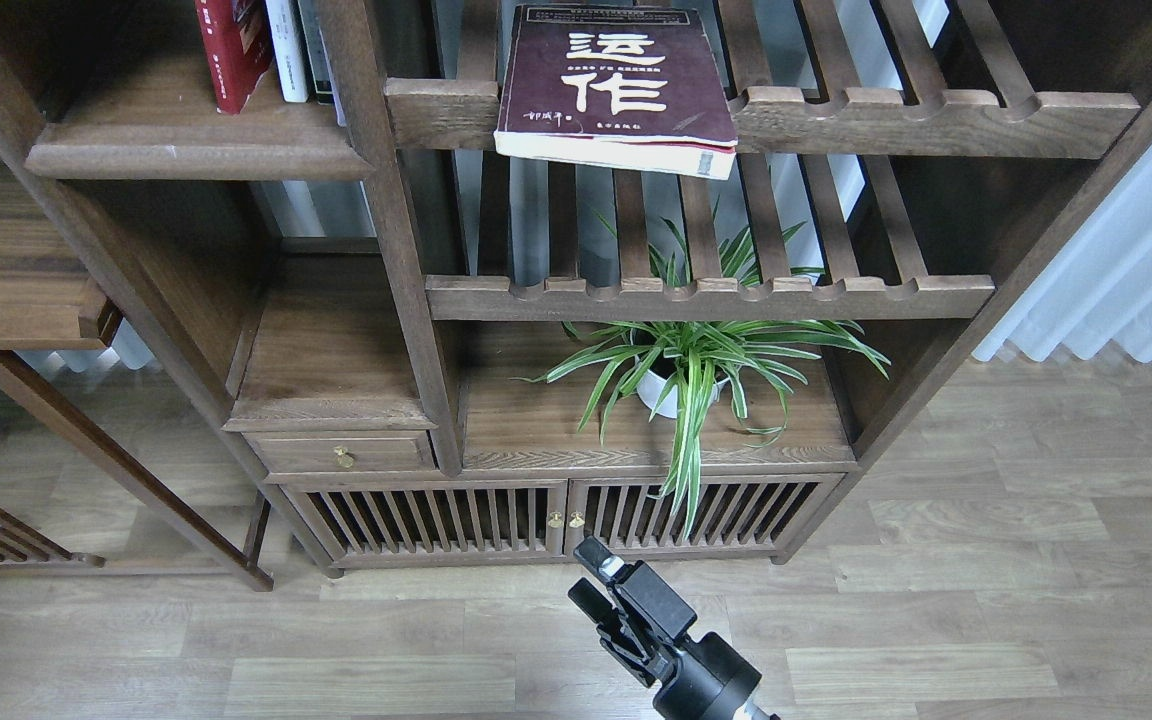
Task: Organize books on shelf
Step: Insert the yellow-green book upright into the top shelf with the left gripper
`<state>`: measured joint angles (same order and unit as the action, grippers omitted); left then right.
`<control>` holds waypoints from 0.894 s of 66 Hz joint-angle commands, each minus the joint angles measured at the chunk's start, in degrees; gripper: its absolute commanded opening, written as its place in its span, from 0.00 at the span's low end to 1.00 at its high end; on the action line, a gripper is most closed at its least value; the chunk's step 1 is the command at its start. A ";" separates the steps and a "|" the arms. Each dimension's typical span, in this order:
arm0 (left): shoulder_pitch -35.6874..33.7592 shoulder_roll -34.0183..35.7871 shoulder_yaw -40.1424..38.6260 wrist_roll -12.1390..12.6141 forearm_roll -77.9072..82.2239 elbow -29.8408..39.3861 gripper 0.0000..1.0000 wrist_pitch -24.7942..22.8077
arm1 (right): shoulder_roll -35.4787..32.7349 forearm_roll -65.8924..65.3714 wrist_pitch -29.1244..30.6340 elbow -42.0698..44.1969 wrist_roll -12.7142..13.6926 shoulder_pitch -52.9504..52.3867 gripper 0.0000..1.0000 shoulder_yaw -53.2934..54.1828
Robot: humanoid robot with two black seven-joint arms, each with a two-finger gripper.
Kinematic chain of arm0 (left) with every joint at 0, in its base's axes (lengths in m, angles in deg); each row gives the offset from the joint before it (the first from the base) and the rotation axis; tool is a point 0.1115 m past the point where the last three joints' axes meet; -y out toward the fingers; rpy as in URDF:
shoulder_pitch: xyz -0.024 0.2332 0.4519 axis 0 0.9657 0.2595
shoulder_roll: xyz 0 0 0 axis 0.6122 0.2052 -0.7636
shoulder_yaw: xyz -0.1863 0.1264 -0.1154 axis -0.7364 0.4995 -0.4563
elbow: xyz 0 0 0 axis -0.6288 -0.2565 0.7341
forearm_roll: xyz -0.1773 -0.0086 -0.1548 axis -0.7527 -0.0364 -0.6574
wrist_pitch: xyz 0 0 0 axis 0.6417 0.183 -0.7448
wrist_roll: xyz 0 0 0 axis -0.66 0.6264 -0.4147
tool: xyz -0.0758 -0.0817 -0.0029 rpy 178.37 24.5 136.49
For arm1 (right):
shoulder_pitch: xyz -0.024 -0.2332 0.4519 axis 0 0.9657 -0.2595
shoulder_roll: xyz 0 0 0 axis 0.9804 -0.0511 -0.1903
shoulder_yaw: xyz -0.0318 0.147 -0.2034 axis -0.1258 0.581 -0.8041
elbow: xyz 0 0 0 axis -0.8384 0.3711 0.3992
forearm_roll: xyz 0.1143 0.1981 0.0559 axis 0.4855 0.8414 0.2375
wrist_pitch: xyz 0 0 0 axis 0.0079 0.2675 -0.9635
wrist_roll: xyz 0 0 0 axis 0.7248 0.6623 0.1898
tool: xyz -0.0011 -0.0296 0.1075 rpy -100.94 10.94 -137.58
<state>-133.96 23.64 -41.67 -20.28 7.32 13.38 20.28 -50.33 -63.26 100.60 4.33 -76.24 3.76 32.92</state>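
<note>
Bookcase [396, 250]: dark-brown wood, several levels, filling the upper and middle part of the head view; it is stood on a pale plank floor [986, 560].

Slatted racks: two, on the right half of the bookcase, each fronted by a scalloped rail. The upper rack [936, 110] is set above the lower rack [706, 295].

Shelf [201, 150]: a solid flat board with a thick rounded front lip, at the upper left of the bookcase.

Maroon book [621, 85]: thick, with large white characters on the cover. It is laid flat on the upper rack, near that rack's left end, and its front edge overhangs the scalloped rail.

Potted plant [686, 365]: long striped green leaves in a white pot, placed on the board below the lower rack; some leaves hang over that board's front edge.

Red book [231, 50]: stood on the shelf, leaning, towards the shelf's right end. Only its lower part is seen.

White book [287, 50] and a dark-spined book [314, 55]: stood just to the right of the red book, against the upright post.

Right gripper [581, 578]: black, seen at the bottom centre above the floor, well apart from every book; two fingers are seen set apart, with nothing between them.

Drawer [341, 452]: one brass knob, below the middle-left board.
</note>
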 commanded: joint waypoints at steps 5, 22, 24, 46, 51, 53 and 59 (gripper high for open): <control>-1.08 -2.62 0.10 -3.66 5.85 -2.88 0.04 0.01 | 0.00 0.00 -0.01 0.00 0.00 0.00 0.99 -0.02; -1.17 -8.25 0.10 -14.03 11.12 -9.74 0.04 0.01 | 0.00 0.00 -0.01 -0.09 0.00 0.09 0.99 -0.11; -1.16 -8.68 0.10 -14.30 11.12 -10.18 0.05 0.01 | 0.00 0.00 -0.01 -0.09 0.00 0.09 0.99 -0.11; -0.64 -12.29 0.45 -18.60 11.65 -15.89 0.05 0.01 | 0.00 0.00 -0.01 -0.09 0.00 0.26 0.99 -0.28; -0.64 -13.87 0.63 -18.78 11.65 -17.73 0.05 0.01 | 0.00 0.00 -0.01 -0.09 0.00 0.26 0.99 -0.28; -0.72 -14.31 0.63 -18.87 11.65 -18.44 0.05 0.01 | 0.00 0.00 -0.01 -0.09 0.00 0.26 0.99 -0.28; -0.55 -15.80 0.63 -20.27 11.56 -21.07 0.05 0.01 | 0.00 0.09 -0.01 -0.27 -0.27 0.18 0.99 -0.02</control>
<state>-134.62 9.42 -41.06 -39.20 18.97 -5.13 20.31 -50.33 -63.26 100.60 4.22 -76.25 4.01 32.66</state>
